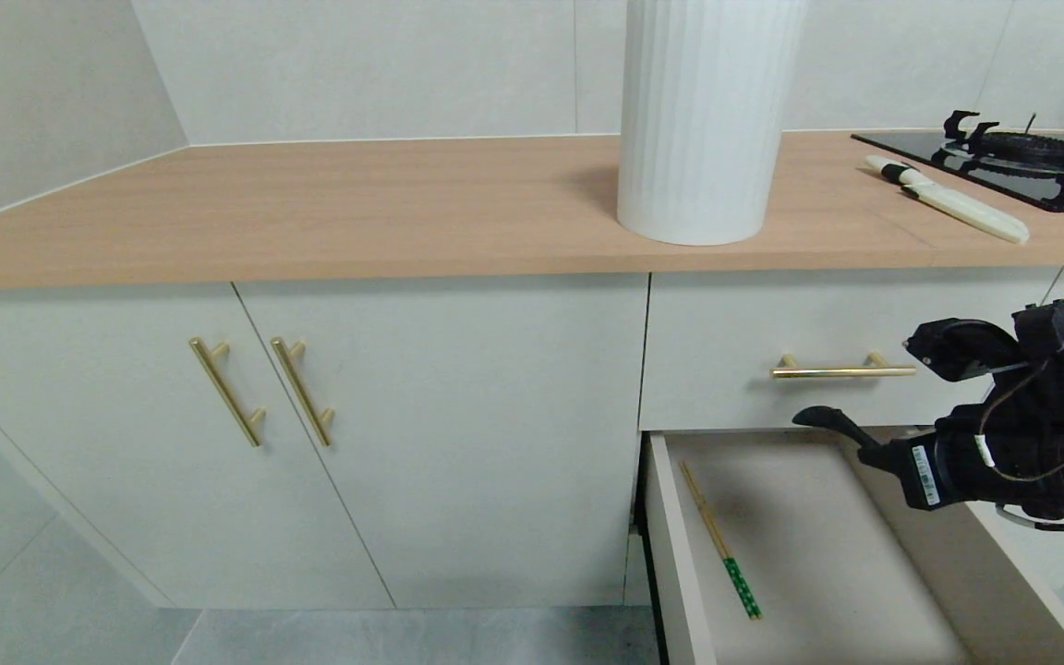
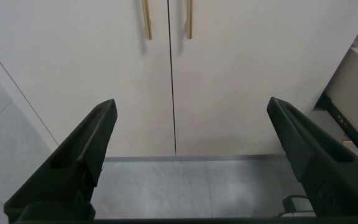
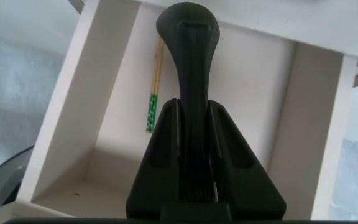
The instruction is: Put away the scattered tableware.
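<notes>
Right gripper [image 3: 192, 109] clamps a black spoon-like utensil [image 3: 188, 43] above the open drawer [image 1: 673, 554], probably to drop it beside the chopsticks [image 1: 719, 543] inside. A knife [image 1: 948, 199] lies on the countertop above the drawer. Left gripper [image 2: 191, 118], beside the drawer, gapes empty.

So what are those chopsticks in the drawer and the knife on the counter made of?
Chopsticks: probably bamboo or light wood, pale tan and matt, with a green dotted end that looks painted. Knife: cream all over with black marks on the handle, so perhaps ceramic or plastic, or a sheathed blade; the look leaves that open.
</notes>
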Controlling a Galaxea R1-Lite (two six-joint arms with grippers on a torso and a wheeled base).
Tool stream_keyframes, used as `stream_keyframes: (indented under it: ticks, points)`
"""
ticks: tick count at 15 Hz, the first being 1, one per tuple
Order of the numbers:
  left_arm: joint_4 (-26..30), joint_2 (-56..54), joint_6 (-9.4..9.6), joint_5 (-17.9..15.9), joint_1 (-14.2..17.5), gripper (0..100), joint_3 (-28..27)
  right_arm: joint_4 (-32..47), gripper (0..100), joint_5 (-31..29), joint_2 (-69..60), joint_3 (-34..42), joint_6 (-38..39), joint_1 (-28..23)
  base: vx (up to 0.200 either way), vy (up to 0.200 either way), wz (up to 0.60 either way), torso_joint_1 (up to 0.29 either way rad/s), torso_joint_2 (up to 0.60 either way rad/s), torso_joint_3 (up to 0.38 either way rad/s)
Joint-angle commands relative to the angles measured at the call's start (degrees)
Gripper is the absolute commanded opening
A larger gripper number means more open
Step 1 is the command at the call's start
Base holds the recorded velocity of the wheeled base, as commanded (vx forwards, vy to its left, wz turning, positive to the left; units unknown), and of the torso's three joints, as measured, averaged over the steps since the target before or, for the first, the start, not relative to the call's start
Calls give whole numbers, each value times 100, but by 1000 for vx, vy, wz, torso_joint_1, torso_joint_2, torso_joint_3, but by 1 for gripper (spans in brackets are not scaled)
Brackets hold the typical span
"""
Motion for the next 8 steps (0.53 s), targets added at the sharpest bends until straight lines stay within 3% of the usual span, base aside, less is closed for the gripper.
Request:
stream_keyframes:
  ticks: [1, 8]
  points:
    - [0, 2, 1, 1, -4, 100, 0, -3, 0, 5, 164, 6, -4, -3, 0, 0, 0, 0, 0, 0]
    - [0, 2, 1, 1, -4, 100, 0, -83, 0, 41, 1737, -196, 75, -21, 0, 0, 0, 0, 0, 0]
